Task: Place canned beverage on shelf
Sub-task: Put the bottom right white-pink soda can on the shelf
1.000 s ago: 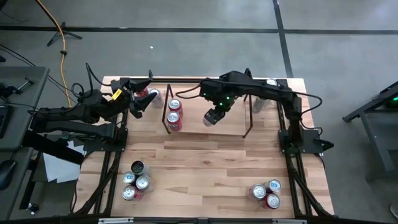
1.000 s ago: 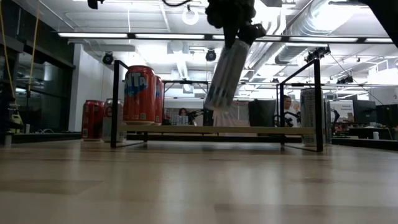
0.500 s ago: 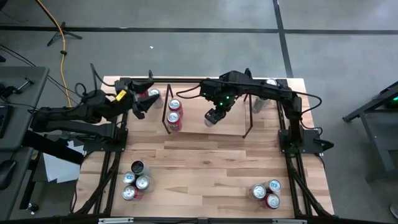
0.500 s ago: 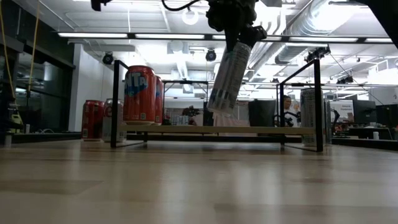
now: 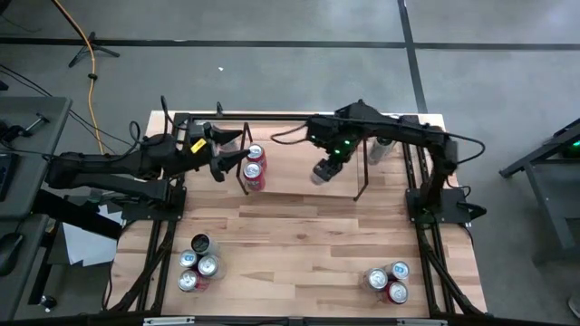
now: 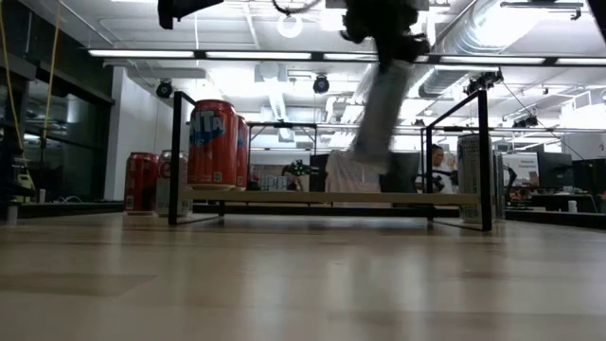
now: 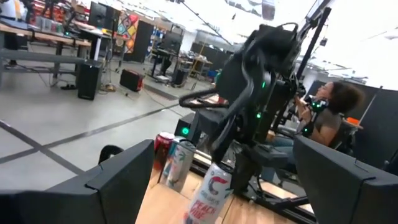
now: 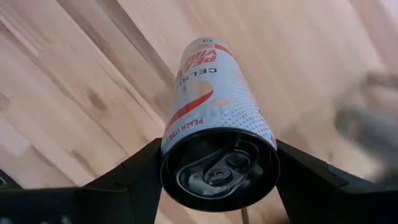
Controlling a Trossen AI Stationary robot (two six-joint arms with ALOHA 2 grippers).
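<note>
One slim white can (image 8: 214, 118) is clamped between the fingers of the right tool (image 5: 323, 172), tilted, above the shelf (image 5: 299, 192) top. Two red cans (image 5: 254, 168) stand on the shelf at its left end. Left tool (image 5: 224, 154) hovers with fingers spread wide, holding nothing, beside the shelf end.

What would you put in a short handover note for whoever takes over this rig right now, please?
Right gripper: shut on a slim white can, held tilted above the shelf, right of middle.
Left gripper: open, empty, hovering at the shelf's left end.
Done: two red cans stand on the shelf's left end.
Left: set the white can down upright and release. More cans wait in two clusters at the table's front corners.
</note>
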